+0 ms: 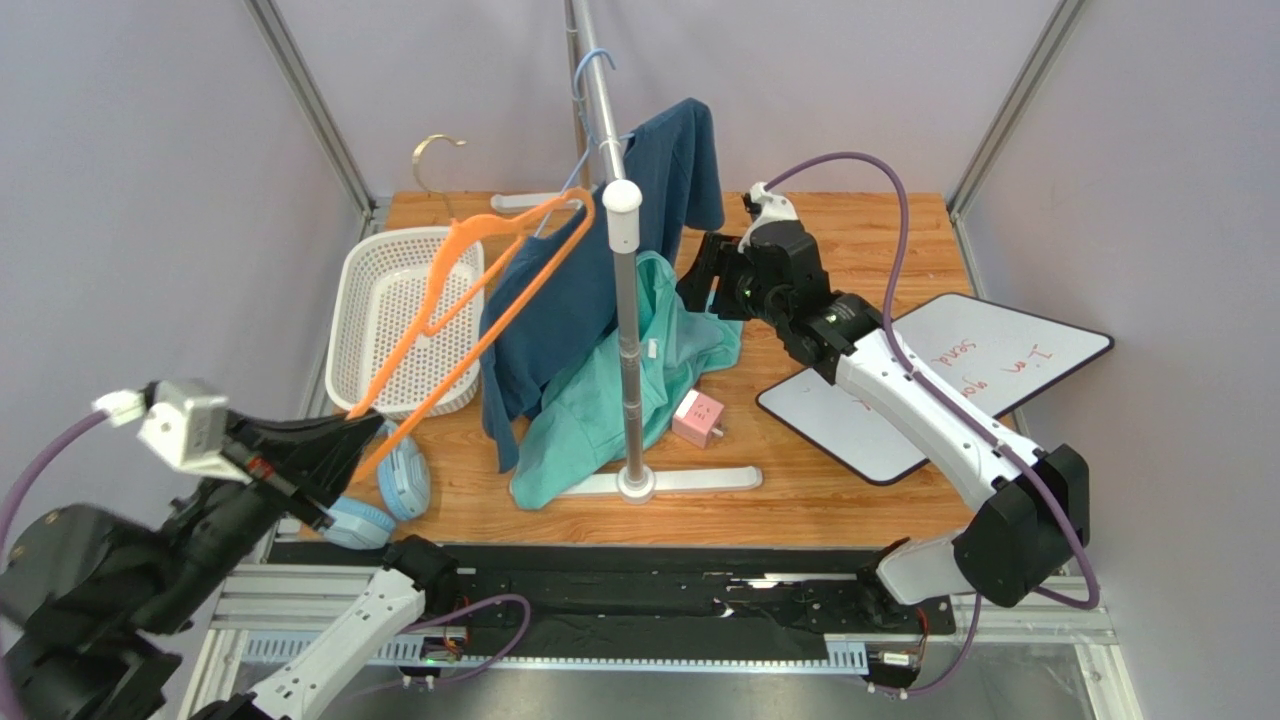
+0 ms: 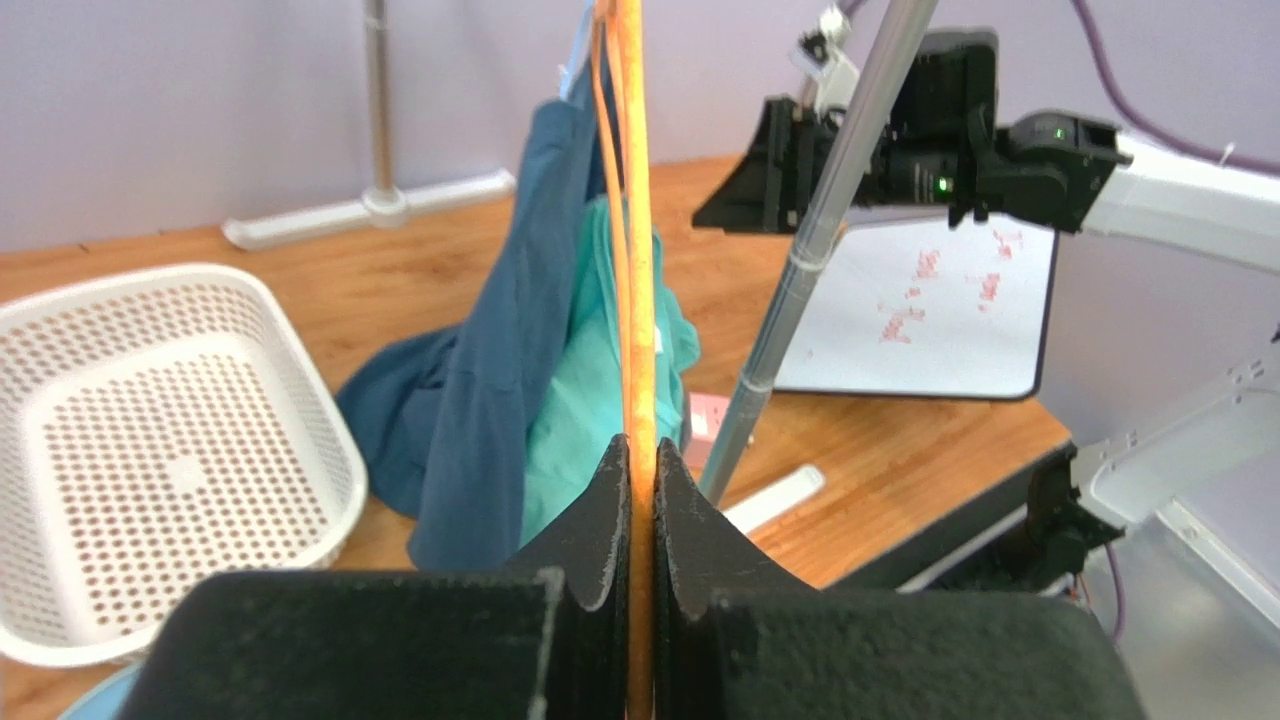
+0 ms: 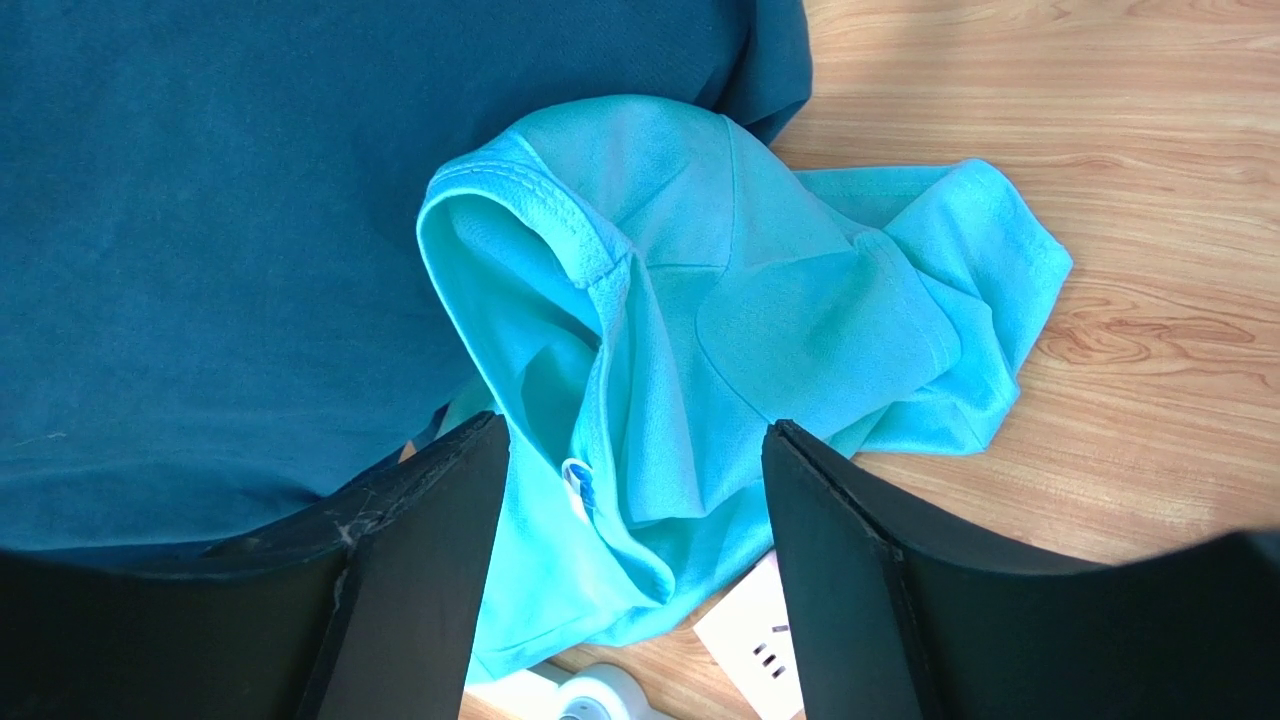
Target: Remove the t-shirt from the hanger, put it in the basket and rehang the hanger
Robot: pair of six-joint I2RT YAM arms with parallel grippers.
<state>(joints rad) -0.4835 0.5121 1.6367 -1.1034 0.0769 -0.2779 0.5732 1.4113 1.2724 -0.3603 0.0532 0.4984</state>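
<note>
T-shirt [image 1: 544, 318], dark blue, hangs from the rack [image 1: 624, 338] rail on a light blue hanger. The left gripper [image 2: 642, 468] is clamped tight on the orange hanger's near end, jaws pressed flat on the wire. It holds the hanger slanting out from the rack towards the near left corner of the table [image 1: 842, 495]. I judge this angles the bare hanger away from the cloth.

The right gripper [image 3: 631, 458] is spread wide and grips nothing. It hovers just beside the rack, over the t-shirt's edge and a teal shirt [image 3: 721, 300] that lies crumpled on the table at the rack's foot. That position suits pinching the blue cloth, though I cannot tell which garment it aims at. The orange hanger's far arm sits in plain view, outside both garments.

Left of the rack stands a white basket [image 1: 388, 323]. Nothing shows inside it, and the hanger crosses above it. It looks a likely place for the freed t-shirt.
</note>
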